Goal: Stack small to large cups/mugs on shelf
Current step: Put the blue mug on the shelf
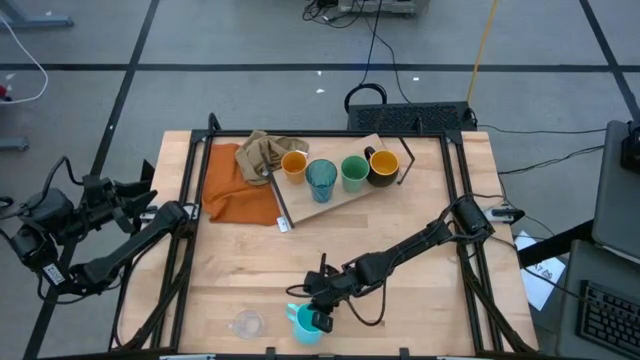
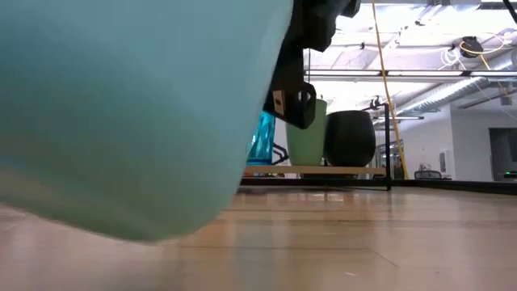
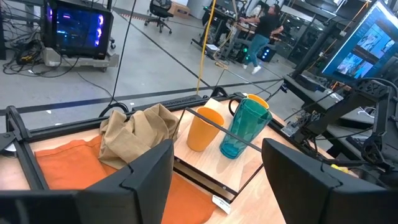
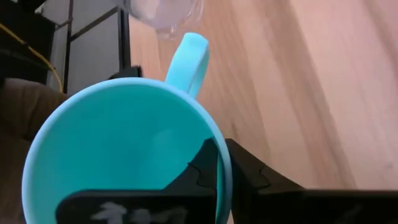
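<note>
The light-blue mug stands near the table's front edge, and my right gripper is shut on its rim. It fills the left of the low view as a pale blue wall. The clear glass stands to its left. On the wooden shelf at the far middle stand the orange cup, the teal tumbler, the green cup and the black mug. My left gripper waits open off the table's left side, pointing toward the shelf. My right gripper grips the mug's wall at the rim, a short way round from the handle. One finger is inside the mug and the other outside. The fingers slant down from the table's right. I cannot tell whether the mug's base is clear of the table.
An orange cloth lies left of the shelf with a crumpled tan cloth on its far end. A black frame rail runs along each side of the table. Bare wood lies between the mug and the shelf.
</note>
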